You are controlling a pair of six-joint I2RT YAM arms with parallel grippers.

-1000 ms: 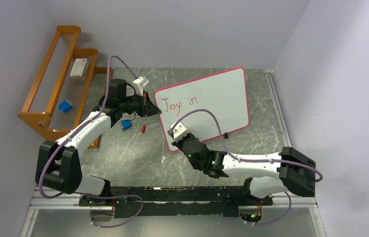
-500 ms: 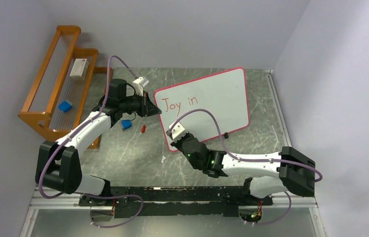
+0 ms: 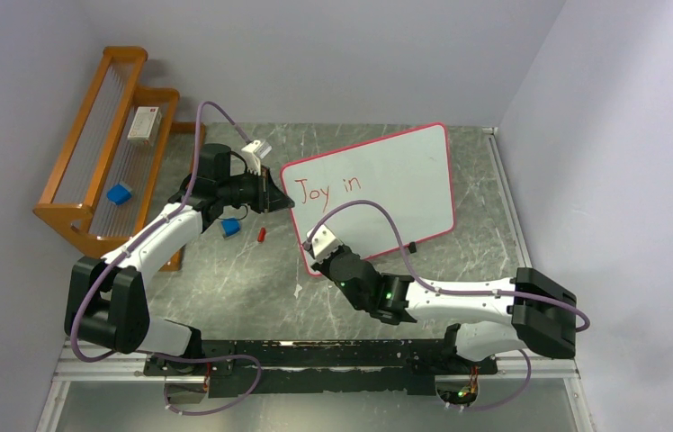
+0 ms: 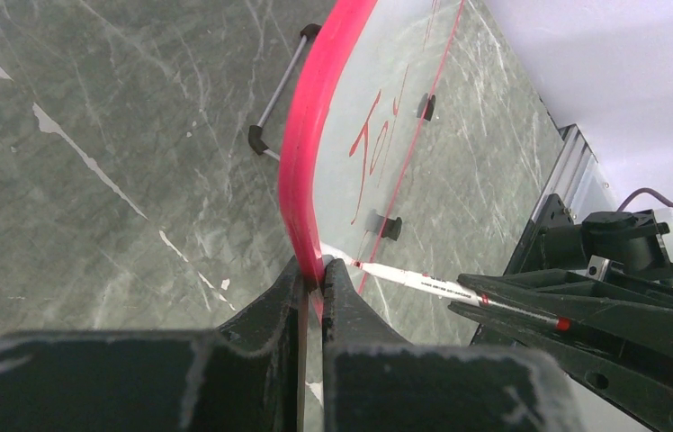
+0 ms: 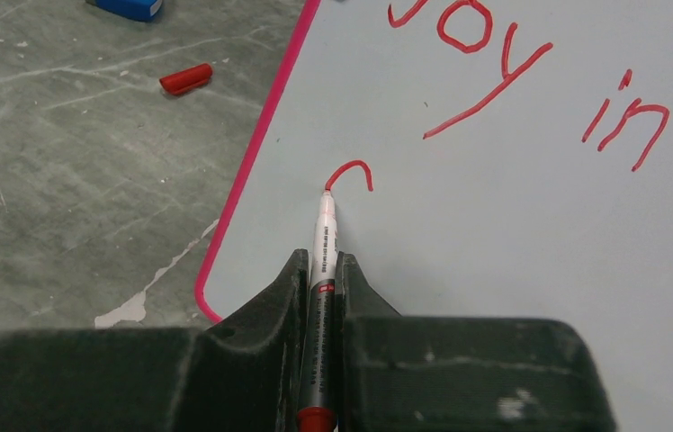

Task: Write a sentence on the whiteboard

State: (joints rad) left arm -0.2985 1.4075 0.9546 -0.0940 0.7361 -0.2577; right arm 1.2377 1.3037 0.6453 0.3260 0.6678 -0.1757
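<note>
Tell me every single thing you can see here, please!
whiteboard: one, white with a red-pink edge, far middle of the table, "Joy in" and a short curved stroke written in red
marker: one, white and red, tip on the whiteboard at the curved stroke
pen cap: one, red, on the table left of the whiteboard
table block: one, blue, on the table near the pen cap
rack: one, orange wood, far left
box: one, white and red, in the rack
rack block: one, blue, in the rack
table: one, grey marbled
left hand: one, black, shut on the whiteboard's edge
right hand: one, black, shut on the marker
</note>
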